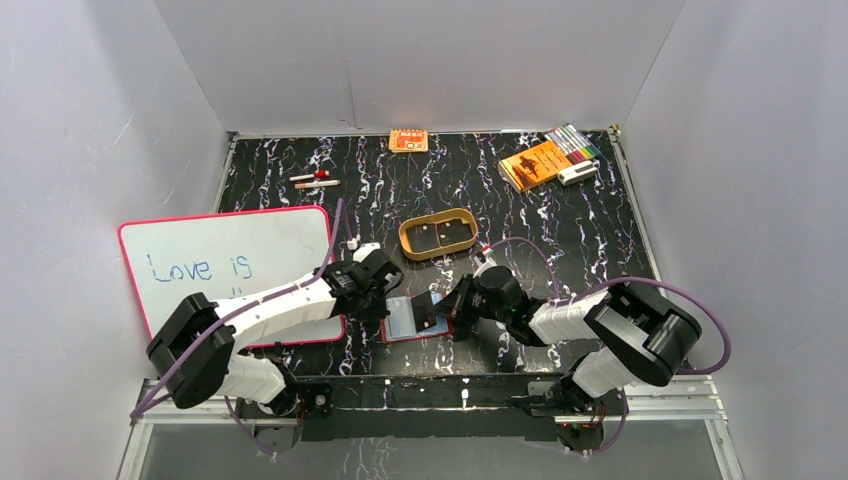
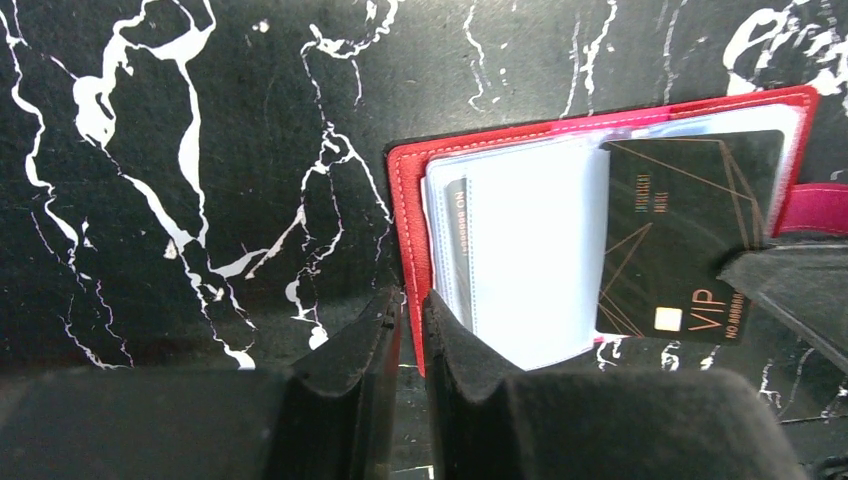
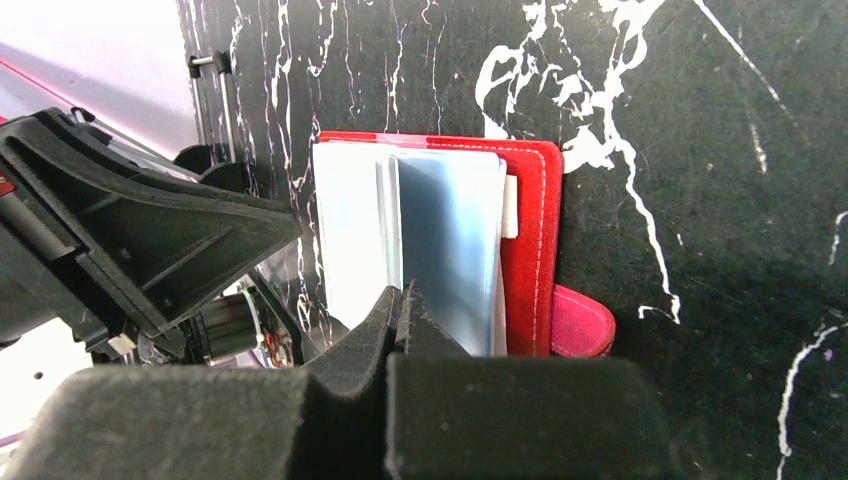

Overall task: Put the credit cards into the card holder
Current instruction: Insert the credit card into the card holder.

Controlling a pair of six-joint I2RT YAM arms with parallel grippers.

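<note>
The red card holder [image 1: 405, 320] lies open on the table between my two grippers, its clear sleeves [image 2: 530, 250] fanned upward. My left gripper [image 2: 410, 300] has its jaws a narrow gap apart, and the left edge of the holder's red cover [image 2: 408, 200] stands in that gap. A dark credit card [image 2: 690, 240] with gold lines lies across the right-hand sleeves. My right gripper [image 3: 402, 292] is shut on that card's near corner. A blue-grey card [image 2: 455, 250] sits tucked in a left sleeve. A light blue card [image 3: 450, 250] shows in a sleeve in the right wrist view.
A whiteboard [image 1: 230, 265] lies at the left under my left arm. A tan oval tray [image 1: 437, 237] sits just behind the holder. An orange packet [image 1: 408, 140], an orange booklet [image 1: 533, 163], coloured pens [image 1: 573, 143] and two markers [image 1: 315, 180] lie along the back.
</note>
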